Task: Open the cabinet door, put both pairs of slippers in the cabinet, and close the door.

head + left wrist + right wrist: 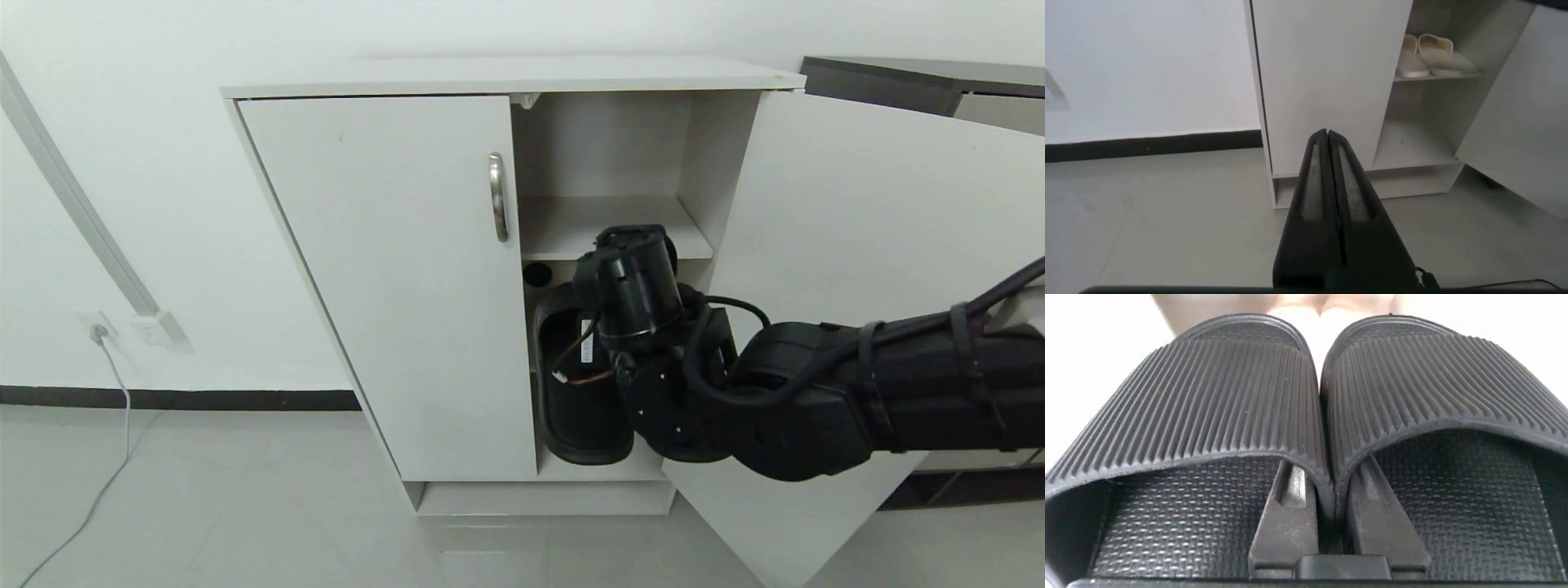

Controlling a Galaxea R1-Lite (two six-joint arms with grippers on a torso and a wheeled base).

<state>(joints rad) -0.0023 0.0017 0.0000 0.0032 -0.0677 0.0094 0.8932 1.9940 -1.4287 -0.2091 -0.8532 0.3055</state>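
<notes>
A white cabinet (392, 269) stands against the wall, its left door closed and its right door (857, 212) swung open. My right arm holds a pair of black ribbed slippers (580, 408) in front of the open right half. My right gripper (1333, 510) is shut on the two touching inner walls of the black slippers (1241, 392), which are side by side. A cream pair of slippers (1433, 55) lies on a lower shelf inside the cabinet. My left gripper (1327, 135) hangs low over the floor in front of the cabinet, shut on nothing.
The upper shelf (596, 224) is bare. A metal handle (497, 196) is on the closed door. A wall socket with a grey cable (100, 333) is at the far left. Dark-topped furniture (922, 82) stands behind the open door. Tiled floor (245, 506) is free at the left.
</notes>
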